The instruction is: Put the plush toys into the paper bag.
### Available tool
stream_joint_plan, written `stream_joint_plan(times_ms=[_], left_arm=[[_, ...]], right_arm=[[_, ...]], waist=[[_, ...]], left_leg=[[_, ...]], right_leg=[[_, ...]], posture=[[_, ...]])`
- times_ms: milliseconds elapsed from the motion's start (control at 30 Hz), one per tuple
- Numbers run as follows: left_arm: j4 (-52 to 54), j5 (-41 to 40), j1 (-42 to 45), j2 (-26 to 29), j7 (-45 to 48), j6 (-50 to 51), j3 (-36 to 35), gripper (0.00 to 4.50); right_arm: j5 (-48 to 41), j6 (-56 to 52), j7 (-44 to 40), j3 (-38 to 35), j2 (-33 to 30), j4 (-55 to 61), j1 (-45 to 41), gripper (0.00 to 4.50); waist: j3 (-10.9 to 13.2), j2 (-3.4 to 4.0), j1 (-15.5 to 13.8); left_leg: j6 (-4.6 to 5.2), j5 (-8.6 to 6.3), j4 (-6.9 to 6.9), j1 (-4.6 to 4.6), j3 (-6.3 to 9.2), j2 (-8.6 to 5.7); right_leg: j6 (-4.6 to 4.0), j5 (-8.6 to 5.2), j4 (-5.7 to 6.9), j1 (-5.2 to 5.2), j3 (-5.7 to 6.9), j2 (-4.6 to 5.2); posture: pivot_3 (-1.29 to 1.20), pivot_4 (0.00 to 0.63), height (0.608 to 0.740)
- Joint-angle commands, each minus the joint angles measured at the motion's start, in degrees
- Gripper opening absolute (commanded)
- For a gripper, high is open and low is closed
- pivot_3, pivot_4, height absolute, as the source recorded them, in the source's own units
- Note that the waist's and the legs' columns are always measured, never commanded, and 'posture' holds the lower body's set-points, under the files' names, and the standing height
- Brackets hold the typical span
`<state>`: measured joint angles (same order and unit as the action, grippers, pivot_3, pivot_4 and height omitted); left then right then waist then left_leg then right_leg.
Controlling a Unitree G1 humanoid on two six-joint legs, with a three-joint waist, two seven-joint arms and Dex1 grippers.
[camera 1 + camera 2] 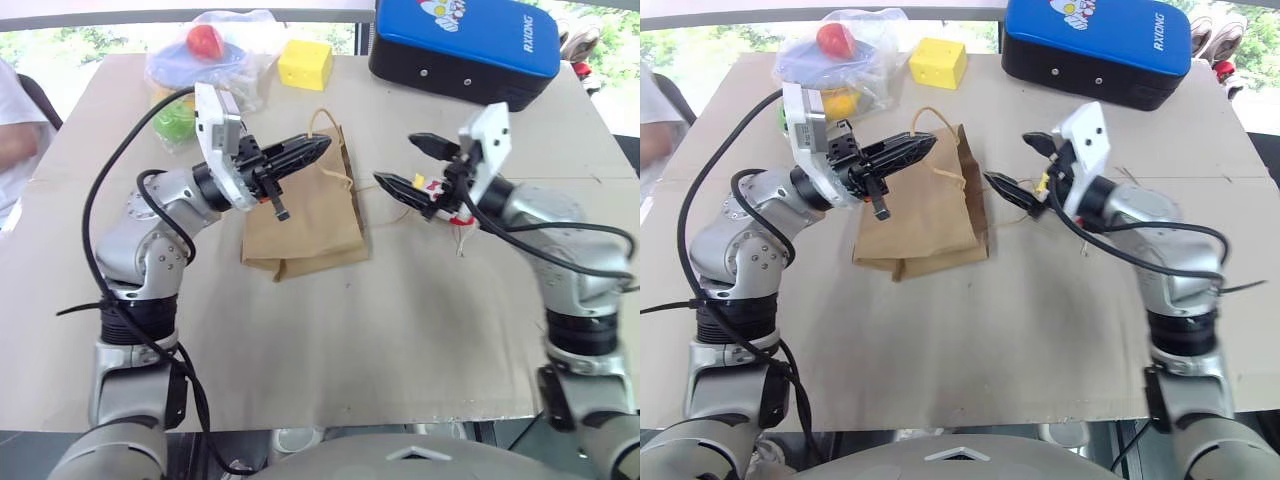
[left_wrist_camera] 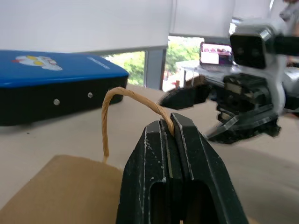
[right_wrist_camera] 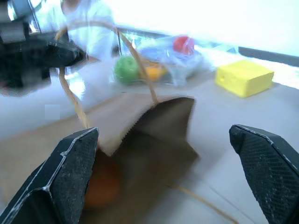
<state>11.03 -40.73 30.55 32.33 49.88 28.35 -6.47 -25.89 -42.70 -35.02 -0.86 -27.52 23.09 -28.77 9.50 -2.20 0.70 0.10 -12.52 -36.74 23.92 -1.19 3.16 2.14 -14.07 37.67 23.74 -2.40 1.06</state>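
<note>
Cardboard-covered table [image 1: 420, 330] (bright windows behind), paper bag [image 1: 305, 215].

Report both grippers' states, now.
Left gripper: shut on the paper bag's cord handle.
Right gripper: open, holding nothing, facing the bag's mouth.

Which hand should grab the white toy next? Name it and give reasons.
Right. The right hand is open, beside the white toy. The left hand is shut on the bag's handle, holding the bag open.
</note>
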Motion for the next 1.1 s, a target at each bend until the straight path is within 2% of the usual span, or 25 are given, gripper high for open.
stream_joint_plan(times_ms=[33, 133, 267, 300, 367, 400, 433, 467, 533, 567, 600, 633, 800, 967, 1100], left_arm=[[4.57, -1.72, -0.57, -0.69, -2.58, 0.56, -2.11, 0.0], [5.87, -2.08, -1.62, -0.84, -3.52, 1.1, -2.59, 0.0], [4.87, -1.7, -1.12, -1.67, -4.39, 0.61, -2.45, 0.0], [4.85, -1.71, -0.92, -1.92, -4.49, 0.58, -2.32, 0.0], [5.08, -1.77, -0.71, -2.15, -4.6, 0.76, -2.31, 0.0], [5.22, -1.85, -0.77, -2.09, -4.56, 0.87, -2.5, 0.0], [5.28, -1.87, -0.85, -2.02, -4.63, 0.89, -2.74, 0.0], [5.28, -1.96, -1.01, -1.97, -4.8, 0.88, -3.11, 0.0], [5.4, -2.28, -1.33, -1.97, -4.9, 0.8, -3.69, 0.0], [5.58, -2.89, -1.53, -2.26, -5.06, 0.82, -4.18, 0.0], [5.79, -3.85, -1.7, -2.64, -5.3, 1.1, -4.75, 0.0], [5.93, -4.56, -1.81, -2.87, -5.52, 1.3, -5.12, 0.0], [6.78, -13.58, -1.04, -4.41, -6.64, 2.84, -10.42, 0.0], [5.27, -17.3, -1.38, -0.88, -4.51, 5.35, -13.02, 0.0], [4.96, -18.02, -1.6, 0.14, -3.28, 5.89, -12.87, 0.0]], right_arm=[[1.76, -0.32, -1.06, -2.68, -5.15, -1.29, 1.47, 4.44], [8.66, 2.45, -2.39, 2.87, -10.82, -9.09, 1.91, 4.44], [15.71, 12.17, -5.1, 10.32, -9.28, -26.62, -2.09, 4.44], [16.1, 14.06, -5.58, 10.62, -8.04, -30.48, -3.29, 3.93], [17.46, 16.88, -7.1, 11.57, -7.23, -35.31, -5.1, 3.29], [17.54, 17.37, -7.21, 11.16, -6.81, -36.28, -5.64, 2.72], [17.32, 17.62, -7.52, 10.64, -6.46, -36.8, -5.95, 2.59], [16.84, 17.9, -8.23, 10.1, -6.36, -36.43, -5.84, 1.95], [15.92, 18.1, -8.75, 8.82, -6.3, -35.29, -5.37, 1.25], [15.52, 18.56, -9.16, 8.08, -6.71, -34.06, -4.73, 0.64], [14.98, 20.07, -10.05, 7.19, -7.28, -32.42, -3.83, 0.27], [14.66, 21.17, -10.77, 6.59, -7.67, -31.26, -3.17, 0.09], [11.24, 21.59, -10.95, -0.25, -10.26, -19.86, -1.45, 0.09], [10.95, 19.25, -9.99, -4.74, -14.38, -16.83, -4.66, 0.09], [9.99, 19.72, -13.49, -2.58, -15.74, -15.04, -10.8, 0.09]], waist=[[0.0, -0.01, 0.04], [0.0, -0.01, 0.29], [0.0, -0.02, 0.66], [0.0, -0.01, 0.82], [0.02, 0.01, 1.04], [0.02, 0.01, 1.18], [0.02, 0.01, 1.2], [0.02, 0.01, 1.2], [0.02, 0.01, 1.18], [0.02, 0.01, 1.18], [0.02, 0.01, 1.12], [0.02, 0.01, 1.07], [0.05, 0.03, 0.92], [0.05, 0.03, 1.18], [0.05, 0.04, 1.25]], left_leg=[[0.0, 0.0, -0.01, 0.0, -0.02, -0.02], [0.0, 0.0, -0.01, -0.05, -0.08, -0.02], [0.01, 0.01, -0.01, -0.12, -0.09, 0.0], [0.01, 0.01, -0.01, -0.12, -0.09, 0.0], [0.01, 0.01, -0.01, -0.09, -0.08, 0.0], [0.01, 0.01, -0.01, -0.06, -0.07, -0.01], [0.01, 0.01, -0.02, -0.06, -0.07, -0.01], [0.01, 0.01, -0.02, -0.05, -0.07, -0.01], [0.01, 0.01, -0.02, -0.05, -0.06, -0.01], [0.01, 0.01, -0.02, -0.05, -0.05, -0.01], [0.01, 0.01, -0.02, -0.04, -0.05, -0.01], [0.01, 0.01, -0.01, -0.04, -0.05, -0.01], [0.01, 0.01, -0.03, -0.02, -0.06, -0.01], [0.01, 0.01, -0.04, -0.1, -0.05, 0.0], [0.01, 0.01, -0.04, -0.09, -0.09, -0.01]], right_leg=[[0.0, 0.0, 0.0, 0.0, -0.02, 0.01], [0.01, 0.0, 0.01, 0.0, -0.1, 0.0], [0.0, 0.0, 0.04, 0.0, -0.12, -0.07], [0.0, 0.0, 0.05, 0.0, -0.12, -0.08], [0.0, 0.01, 0.05, 0.0, -0.12, -0.08], [0.01, 0.01, 0.04, 0.0, -0.11, -0.07], [0.02, 0.01, 0.02, -0.01, -0.12, -0.07], [0.02, 0.02, 0.02, 0.0, -0.12, -0.06], [0.02, 0.01, 0.02, -0.01, -0.1, -0.06], [0.02, 0.01, 0.02, -0.01, -0.09, -0.06], [0.02, 0.01, 0.02, -0.01, -0.09, -0.06], [0.02, 0.01, 0.02, -0.01, -0.09, -0.05], [0.03, 0.01, 0.02, 0.0, -0.1, -0.03], [0.02, 0.01, 0.09, -0.02, -0.09, -0.06], [0.02, 0.01, 0.07, -0.02, -0.12, -0.05]], posture=[[0.0, 0.15, 0.74], [0.0, 0.15, 0.74], [0.0, 0.15, 0.74], [0.0, 0.15, 0.74], [0.0, 0.15, 0.74], [0.0, 0.15, 0.74], [0.0, 0.15, 0.74], [0.0, 0.15, 0.74], [0.0, 0.15, 0.74], [0.0, 0.15, 0.74], [0.0, 0.15, 0.74], [0.0, 0.15, 0.74], [0.0, 0.15, 0.74], [0.0, 0.15, 0.74], [0.0, 0.15, 0.74]])
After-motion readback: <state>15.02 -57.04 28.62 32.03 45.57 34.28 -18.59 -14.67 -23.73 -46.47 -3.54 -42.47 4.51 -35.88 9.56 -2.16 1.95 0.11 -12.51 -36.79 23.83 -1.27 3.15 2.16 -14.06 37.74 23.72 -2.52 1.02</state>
